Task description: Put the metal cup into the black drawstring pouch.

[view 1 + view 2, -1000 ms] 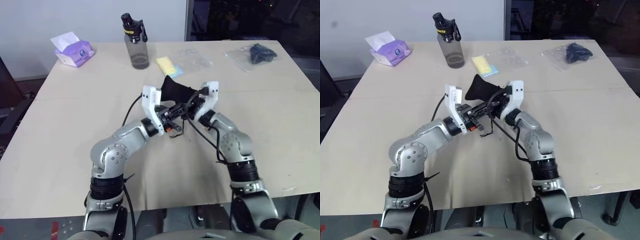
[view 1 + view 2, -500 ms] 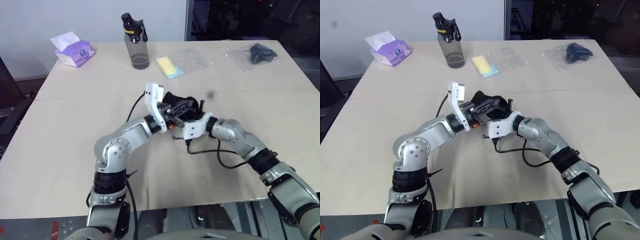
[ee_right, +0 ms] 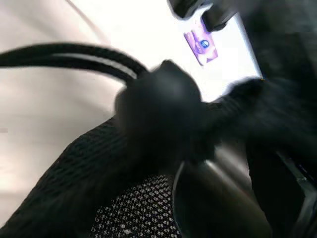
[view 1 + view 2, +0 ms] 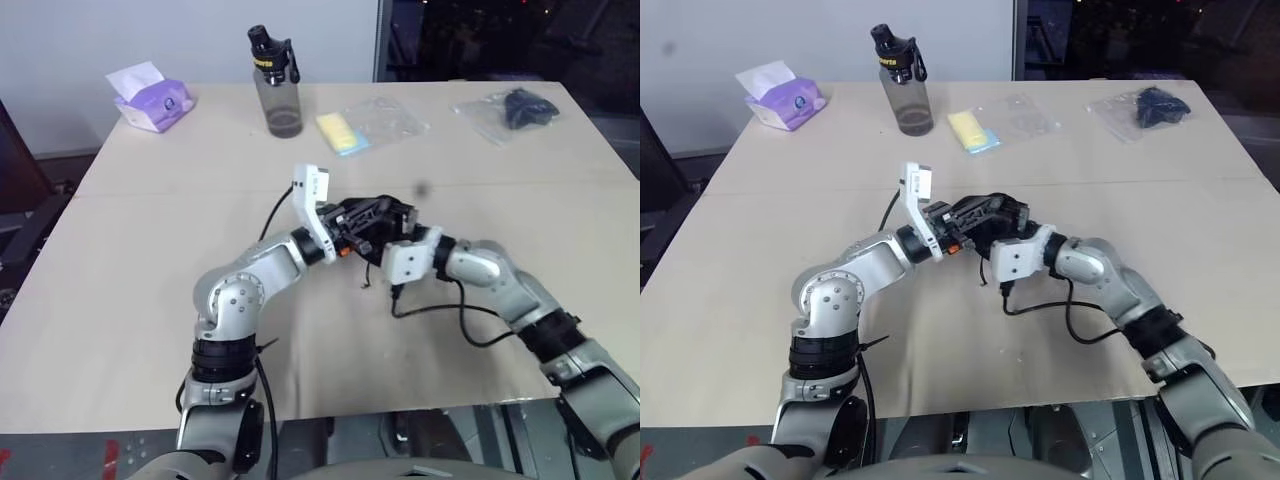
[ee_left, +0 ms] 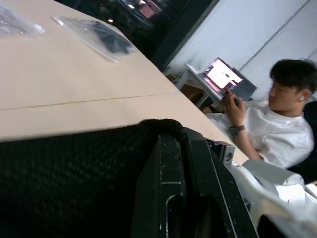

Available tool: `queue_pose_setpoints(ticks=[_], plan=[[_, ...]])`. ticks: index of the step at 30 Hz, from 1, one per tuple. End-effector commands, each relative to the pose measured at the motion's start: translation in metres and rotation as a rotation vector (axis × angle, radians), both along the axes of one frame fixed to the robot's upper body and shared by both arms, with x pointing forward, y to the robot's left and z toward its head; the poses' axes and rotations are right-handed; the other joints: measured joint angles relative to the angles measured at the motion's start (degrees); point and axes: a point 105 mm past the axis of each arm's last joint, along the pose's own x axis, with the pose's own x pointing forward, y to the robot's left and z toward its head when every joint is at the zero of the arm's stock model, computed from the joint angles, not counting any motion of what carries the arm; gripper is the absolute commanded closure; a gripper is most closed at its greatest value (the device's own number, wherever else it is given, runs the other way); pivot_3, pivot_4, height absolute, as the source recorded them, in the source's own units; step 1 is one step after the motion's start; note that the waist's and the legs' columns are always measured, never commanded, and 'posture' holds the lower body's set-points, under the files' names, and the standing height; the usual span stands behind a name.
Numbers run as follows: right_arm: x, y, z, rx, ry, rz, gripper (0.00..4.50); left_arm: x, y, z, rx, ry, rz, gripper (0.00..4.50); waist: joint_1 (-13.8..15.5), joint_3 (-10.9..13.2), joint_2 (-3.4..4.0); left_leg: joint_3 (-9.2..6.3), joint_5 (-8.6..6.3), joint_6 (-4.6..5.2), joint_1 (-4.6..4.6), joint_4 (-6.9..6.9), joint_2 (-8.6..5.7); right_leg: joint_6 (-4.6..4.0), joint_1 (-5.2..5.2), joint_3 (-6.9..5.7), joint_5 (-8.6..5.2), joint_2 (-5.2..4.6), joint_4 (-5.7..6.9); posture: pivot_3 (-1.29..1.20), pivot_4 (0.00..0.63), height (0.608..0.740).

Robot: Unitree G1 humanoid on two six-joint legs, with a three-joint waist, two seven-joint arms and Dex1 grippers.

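Note:
The black drawstring pouch (image 4: 386,212) hangs bunched just above the middle of the table. My left gripper (image 4: 356,220) reaches in from the left and is shut on the pouch's fabric. In the left wrist view the black mesh (image 5: 64,173) lies across its fingers (image 5: 168,188). My right gripper (image 4: 404,234) comes in from the right, its tip against the pouch's right side. The right wrist view is pressed close to the mesh (image 3: 129,208), the cord and its round toggle (image 3: 158,109). The metal cup shows partly, low in that view.
At the back of the table (image 4: 120,300) stand a grey water bottle (image 4: 272,85), a purple tissue pack (image 4: 150,95), a yellow item in clear plastic (image 4: 345,132) and a dark item in a clear bag (image 4: 512,108). A seated person (image 5: 282,114) is beyond the table's right side.
My right arm has swung down and out to the right, its forearm now low over the table. The pouch, held up as a peak before, has sunk and bunched. The left gripper keeps its hold.

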Motion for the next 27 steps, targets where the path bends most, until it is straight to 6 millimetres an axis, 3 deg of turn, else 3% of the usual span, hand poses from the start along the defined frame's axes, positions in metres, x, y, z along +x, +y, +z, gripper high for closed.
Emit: queue_pose_setpoints(ticks=[1, 5, 11, 13, 17, 20, 24, 27], plan=[[-0.017, -0.009, 0.023, 0.063, 0.014, 0.062, 0.04, 0.011, 0.018, 0.016, -0.025, -0.062, 0.087, 4.50, -0.01, 0.00, 0.00, 0.01, 0.00, 0.00, 0.01, 0.00, 0.00, 0.00, 0.00, 0.00, 0.00, 0.00, 0.00, 0.00, 0.150, 0.740], [-0.031, -0.019, 0.049, 0.273, 0.198, 0.074, 0.04, 0.013, 0.019, 0.015, -0.037, -0.045, 0.092, 4.50, -0.31, 0.00, 0.00, -0.04, 0.00, 0.01, 0.06, 0.00, 0.03, 0.00, 0.01, -0.01, 0.00, 0.06, 0.05, 0.00, 0.150, 0.740], [-0.025, -0.033, 0.085, 0.617, 0.573, 0.028, 0.04, 0.013, 0.017, 0.014, -0.058, -0.018, 0.088, 4.50, 0.11, 0.00, 0.00, -0.06, 0.00, 0.01, 0.04, 0.09, 0.04, -0.01, 0.02, -0.04, 0.00, 0.06, 0.09, 0.00, 0.150, 0.740], [-0.028, -0.042, 0.089, 0.708, 0.733, 0.051, 0.04, 0.014, 0.016, 0.014, -0.065, -0.012, 0.089, 4.50, 0.35, 0.00, 0.00, -0.04, 0.00, 0.01, 0.02, 0.10, 0.02, -0.01, 0.03, -0.03, 0.00, 0.03, 0.08, 0.00, 0.150, 0.740], [-0.059, -0.055, 0.050, 0.572, 1.070, 0.091, 0.04, 0.014, 0.016, 0.018, -0.079, -0.015, 0.091, 4.50, 1.46, 0.00, -0.01, -0.11, -0.01, 0.02, -0.05, 0.08, 0.02, -0.03, 0.03, -0.13, -0.02, 0.03, 0.00, 0.00, 0.150, 0.740], [-0.079, -0.048, 0.027, 0.481, 1.220, 0.111, 0.04, 0.014, 0.014, 0.018, -0.083, -0.013, 0.092, 4.50, 1.42, 0.02, -0.02, -0.10, -0.01, 0.03, -0.12, 0.07, 0.02, -0.08, 0.02, -0.15, -0.08, 0.01, -0.08, 0.00, 0.150, 0.740], [-0.065, -0.029, -0.005, 0.472, 1.223, -0.027, 0.04, 0.013, 0.015, 0.018, -0.081, -0.009, 0.096, 4.50, 0.59, 0.02, -0.03, -0.01, -0.01, 0.03, 0.01, 0.08, 0.05, -0.11, 0.01, 0.01, -0.11, 0.11, -0.03, 0.00, 0.150, 0.740], [-0.039, -0.014, -0.035, 0.503, 1.137, -0.181, 0.04, 0.012, 0.017, 0.016, -0.084, -0.004, 0.102, 4.50, 0.80, 0.01, -0.03, -0.16, -0.01, 0.03, 0.08, 0.10, 0.07, 0.00, 0.02, -0.05, -0.26, 0.20, 0.09, 0.00, 0.150, 0.740]])
